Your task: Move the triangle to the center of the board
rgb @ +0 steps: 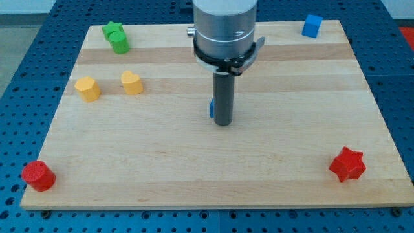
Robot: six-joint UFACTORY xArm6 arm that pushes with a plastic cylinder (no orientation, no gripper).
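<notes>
The single camera view looks down along the wooden bench, which rests on a blue perforated surface. My tip stands near the middle of the board, at the lower end of a dark rod under a grey cylindrical housing. There is no end effector here to be clenched or released, only the rod. A small blue block peeks out from behind the rod's left side, touching it or just beside it; its shape is mostly hidden, so I cannot tell for sure that it is the triangle.

At the far left sit a green star-like block and a green cylinder, touching each other. Nearer, on the left, are two yellow-orange blocks, close together but apart. A blue cube sits at the far right. A red cylinder is at the near left corner, and a red star at the near right.
</notes>
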